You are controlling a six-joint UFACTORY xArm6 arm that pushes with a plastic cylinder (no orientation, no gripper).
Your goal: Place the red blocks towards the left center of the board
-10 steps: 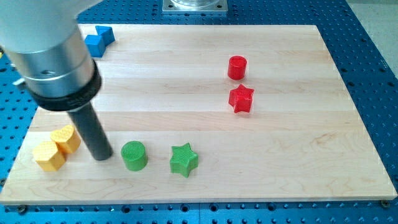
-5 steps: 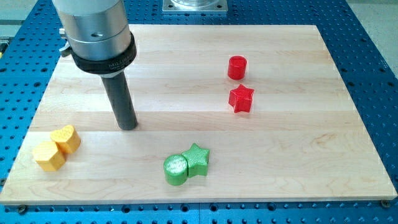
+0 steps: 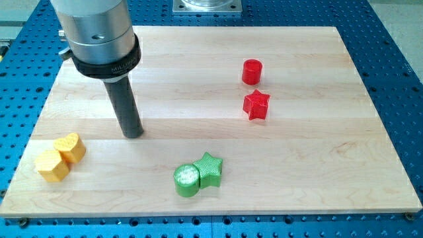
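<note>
A red cylinder (image 3: 252, 71) stands at the board's upper right of centre. A red star (image 3: 256, 105) lies just below it, a small gap between them. My tip (image 3: 134, 133) rests on the board at the left of centre, far to the left of both red blocks and touching no block. The arm's grey housing (image 3: 96, 33) fills the upper left and hides the board's top left corner.
A green cylinder (image 3: 187, 180) and a green star (image 3: 209, 169) touch each other near the bottom centre. Two yellow blocks (image 3: 60, 156) sit together at the lower left edge. The wooden board (image 3: 317, 165) lies on a blue perforated table.
My tip moved from the lower left up and to the right, then crept slightly left. The green cylinder slid right against the green star, which shifted right too. The blue blocks became hidden by the arm.
</note>
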